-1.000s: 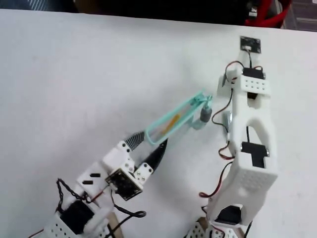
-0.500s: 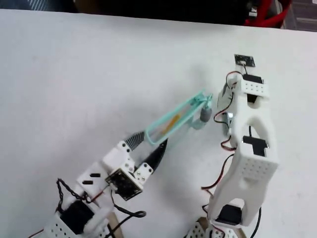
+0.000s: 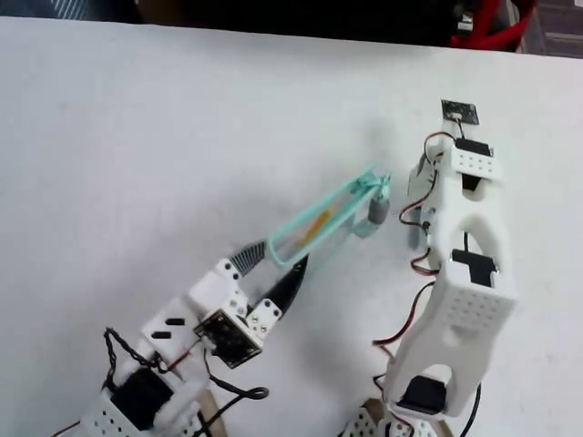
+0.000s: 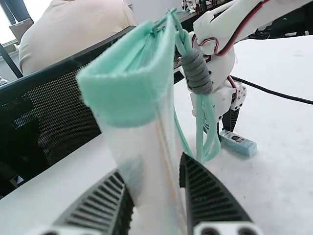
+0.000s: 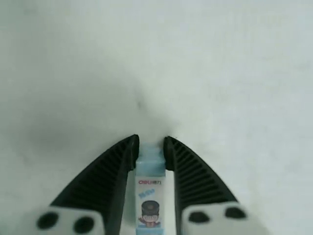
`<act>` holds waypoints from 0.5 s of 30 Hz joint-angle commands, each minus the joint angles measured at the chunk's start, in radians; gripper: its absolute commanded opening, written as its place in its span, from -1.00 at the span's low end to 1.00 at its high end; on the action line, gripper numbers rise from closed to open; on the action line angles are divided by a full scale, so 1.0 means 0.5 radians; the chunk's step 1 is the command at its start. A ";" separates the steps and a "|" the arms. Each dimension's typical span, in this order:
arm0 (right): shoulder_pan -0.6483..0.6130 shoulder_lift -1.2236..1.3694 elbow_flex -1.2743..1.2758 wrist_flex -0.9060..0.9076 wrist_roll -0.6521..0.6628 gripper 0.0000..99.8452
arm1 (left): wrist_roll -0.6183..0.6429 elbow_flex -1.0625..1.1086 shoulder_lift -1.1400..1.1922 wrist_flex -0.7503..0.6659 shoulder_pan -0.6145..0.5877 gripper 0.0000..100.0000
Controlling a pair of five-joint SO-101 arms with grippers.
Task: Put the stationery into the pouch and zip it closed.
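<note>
Twice clamping: pressing left gripper [image 4: 154,169] jaws onto one end of the mint pouch [image 3: 323,218] near table [image 3: 182,137] centre, squeezing right gripper [image 5: 150,142] jaws around the blue eraser [image 5: 150,191] at the pouch's three o'clock.

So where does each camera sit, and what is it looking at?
High view: fixed above the table, looking down on both arms; the left arm holds the pouch.
Left wrist view: on the left arm, looking along its jaws, shut on the pouch, toward the right arm.
Right wrist view: on the right arm, facing down at the table; its jaws grip the eraser.
Shared: both wrist views show the eraser.
</note>
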 commanded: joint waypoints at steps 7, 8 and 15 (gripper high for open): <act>0.020 -0.094 -0.061 -0.008 0.003 -0.96 | -0.043 0.031 0.020 0.074 -0.011 -0.78; 0.017 -0.149 -0.061 0.029 0.003 -0.96 | -0.043 0.031 0.020 0.074 -0.011 -0.78; -0.044 -0.707 -0.061 0.284 0.015 -0.96 | -0.043 0.031 0.020 0.086 -0.014 -0.78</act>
